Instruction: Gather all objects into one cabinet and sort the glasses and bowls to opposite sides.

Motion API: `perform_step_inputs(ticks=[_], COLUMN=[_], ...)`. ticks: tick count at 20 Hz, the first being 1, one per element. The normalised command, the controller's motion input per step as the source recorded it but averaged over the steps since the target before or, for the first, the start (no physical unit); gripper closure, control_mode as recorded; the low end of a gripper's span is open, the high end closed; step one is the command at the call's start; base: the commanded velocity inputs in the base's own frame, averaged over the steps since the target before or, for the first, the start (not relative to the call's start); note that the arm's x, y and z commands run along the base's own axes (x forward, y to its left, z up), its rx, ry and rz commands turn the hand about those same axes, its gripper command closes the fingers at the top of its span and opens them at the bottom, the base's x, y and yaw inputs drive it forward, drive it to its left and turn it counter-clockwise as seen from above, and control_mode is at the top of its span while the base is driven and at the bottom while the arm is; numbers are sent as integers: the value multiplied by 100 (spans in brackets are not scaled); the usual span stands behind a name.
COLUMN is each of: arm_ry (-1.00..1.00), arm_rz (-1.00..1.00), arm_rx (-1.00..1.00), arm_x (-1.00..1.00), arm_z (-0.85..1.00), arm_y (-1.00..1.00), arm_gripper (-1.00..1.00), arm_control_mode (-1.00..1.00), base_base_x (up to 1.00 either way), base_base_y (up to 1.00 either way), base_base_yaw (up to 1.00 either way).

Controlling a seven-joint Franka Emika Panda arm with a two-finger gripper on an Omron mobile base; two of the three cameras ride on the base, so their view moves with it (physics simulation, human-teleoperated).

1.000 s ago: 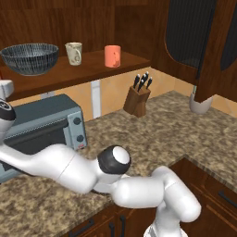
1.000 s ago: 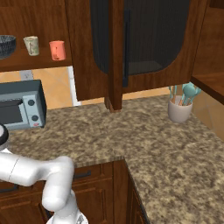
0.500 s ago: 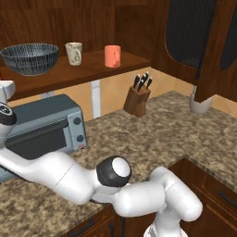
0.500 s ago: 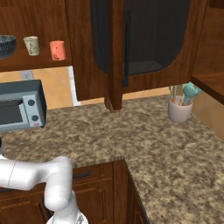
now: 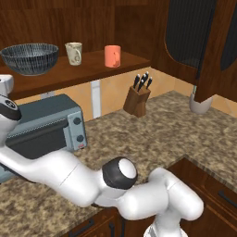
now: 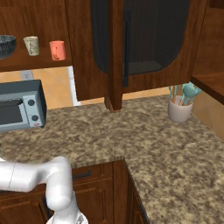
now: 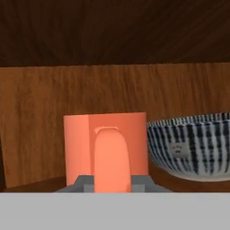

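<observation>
Two salmon cups (image 5: 112,55) (image 7: 105,148) — one beige cup (image 5: 74,53) | one bowl (image 5: 30,58) | fingers clenched on a salmon cup

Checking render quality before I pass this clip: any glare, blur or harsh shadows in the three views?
Left base view: soft, even light, no glare, faint shade beneath the shelf. Right base view: dark cabinet door with little detail, otherwise crisp. Hand view: salmon-orange cup and ribbed bowl very close, edges slightly soft, shelf above in deep shadow.
</observation>
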Motion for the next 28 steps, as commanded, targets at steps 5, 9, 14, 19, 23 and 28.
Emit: perform_step_inputs(ticks=[5, 9, 14, 19, 23, 28], arm_ry=[6, 4, 0, 0, -8, -26], arm_rz=[12, 7, 12, 19, 23, 16], arm_rx=[2, 3, 6, 8, 8, 6], arm_x=[-50, -37, -34, -33, -28, -42], arm_z=[4, 24, 10, 0, 0, 0], arm_y=[0, -5, -62, -98, -100, -100], arm_gripper=[100, 100, 100, 100, 100, 100], arm_control_mode=[-100, -100, -100, -100, -100, -100], base_base_x=[0, 0, 0, 0, 0, 0], base_base_y=[0, 0, 0, 0, 0, 0], base_base_yaw=[0, 0, 0, 0, 0, 0])
